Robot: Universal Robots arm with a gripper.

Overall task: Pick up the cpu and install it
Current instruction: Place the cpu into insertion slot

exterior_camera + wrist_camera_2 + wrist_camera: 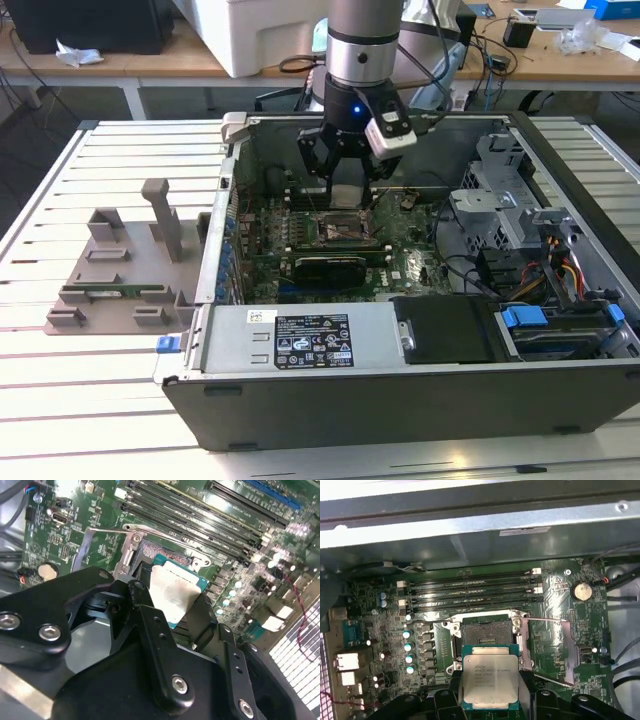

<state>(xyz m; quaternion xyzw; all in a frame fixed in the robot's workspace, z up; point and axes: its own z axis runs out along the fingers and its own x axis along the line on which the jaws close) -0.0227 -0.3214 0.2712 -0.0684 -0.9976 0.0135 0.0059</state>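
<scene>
Clearly silver-topped cpu (488, 676), green-edged, in claw (490, 687)

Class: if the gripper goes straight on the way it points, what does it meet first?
Probably the open socket on the green board, below the chip the gripper holds; depth is unclear.

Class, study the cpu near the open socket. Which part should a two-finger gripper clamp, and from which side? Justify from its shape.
Clamp two opposite thin edges of the cpu, coming from the lid side. It is a thin flat square: its edges probably give the best parallel faces, leaving the underside free for the socket. The gripper holds it so.
</scene>
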